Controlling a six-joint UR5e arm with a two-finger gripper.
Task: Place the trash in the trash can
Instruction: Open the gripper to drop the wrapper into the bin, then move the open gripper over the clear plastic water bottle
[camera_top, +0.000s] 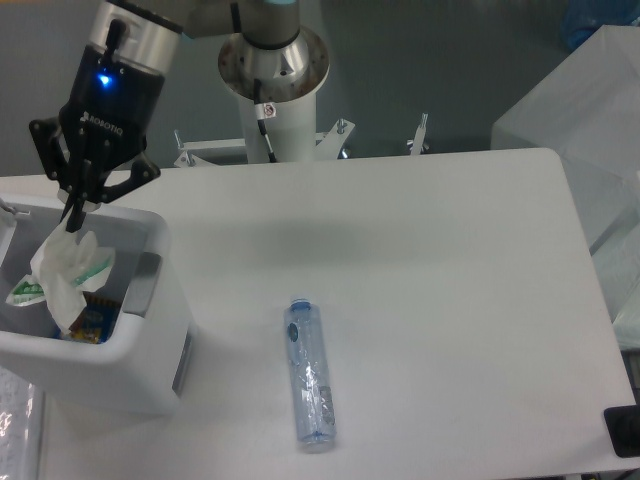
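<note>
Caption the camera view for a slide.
Gripper dangles the wrapper over the open bin; the bottle lies on the table.

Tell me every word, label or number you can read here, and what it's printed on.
"ROBOTIQ": white letters on the black body of the gripper.
Small sticker on the robot's base column: too small to read.
Green marks on the wrapper: blurred, unreadable.
Bottle: no readable label.
</note>
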